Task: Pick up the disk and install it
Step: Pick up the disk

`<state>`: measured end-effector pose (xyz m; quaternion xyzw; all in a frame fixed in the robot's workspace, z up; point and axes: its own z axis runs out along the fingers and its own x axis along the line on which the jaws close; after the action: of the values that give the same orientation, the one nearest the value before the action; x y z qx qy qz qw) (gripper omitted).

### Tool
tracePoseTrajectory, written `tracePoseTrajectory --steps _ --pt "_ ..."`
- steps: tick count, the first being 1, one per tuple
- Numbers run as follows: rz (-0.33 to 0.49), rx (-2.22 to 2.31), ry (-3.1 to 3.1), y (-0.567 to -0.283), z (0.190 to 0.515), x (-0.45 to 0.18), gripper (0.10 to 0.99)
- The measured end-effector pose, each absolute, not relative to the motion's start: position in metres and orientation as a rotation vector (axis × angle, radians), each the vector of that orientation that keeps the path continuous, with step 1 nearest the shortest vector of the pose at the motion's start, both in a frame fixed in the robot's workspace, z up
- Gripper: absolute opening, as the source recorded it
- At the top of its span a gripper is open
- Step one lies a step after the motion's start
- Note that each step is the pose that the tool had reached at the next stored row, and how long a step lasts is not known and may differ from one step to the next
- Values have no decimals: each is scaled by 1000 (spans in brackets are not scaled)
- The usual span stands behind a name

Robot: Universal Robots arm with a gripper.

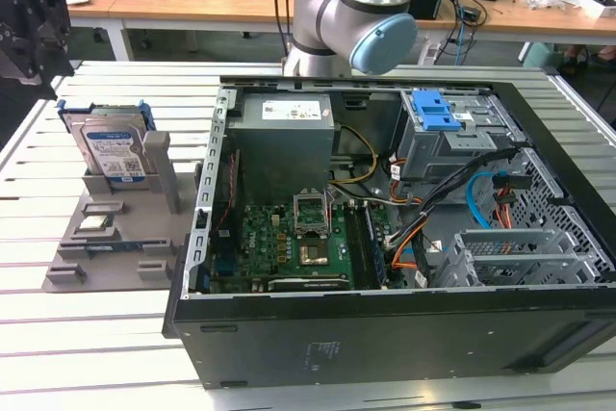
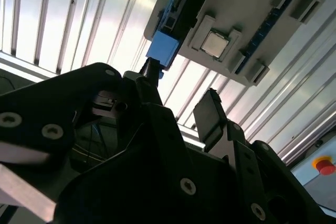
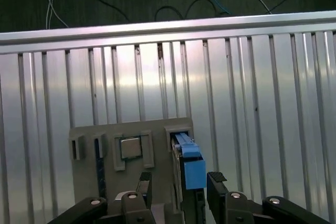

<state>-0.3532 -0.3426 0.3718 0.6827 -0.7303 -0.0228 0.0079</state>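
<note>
Spotting the gripper (image 1: 40, 14) hanging up at the exterior view's far left, just above the disk (image 1: 114, 146). Seeing that disk standing on edge in the grey holder (image 1: 106, 238), outside the case (image 1: 385, 344), with the chip (image 3: 130, 148) sitting just beside it. In the first wrist view, looking at jaws spread wide, lining up either side of the disk's blue edge, gripping nothing and touching nothing.
</note>
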Motion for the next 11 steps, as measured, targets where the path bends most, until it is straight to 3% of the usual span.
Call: tracePoseTrajectory --steps 11 --pt "-71 2151 -2266 -323 360 -351 541"
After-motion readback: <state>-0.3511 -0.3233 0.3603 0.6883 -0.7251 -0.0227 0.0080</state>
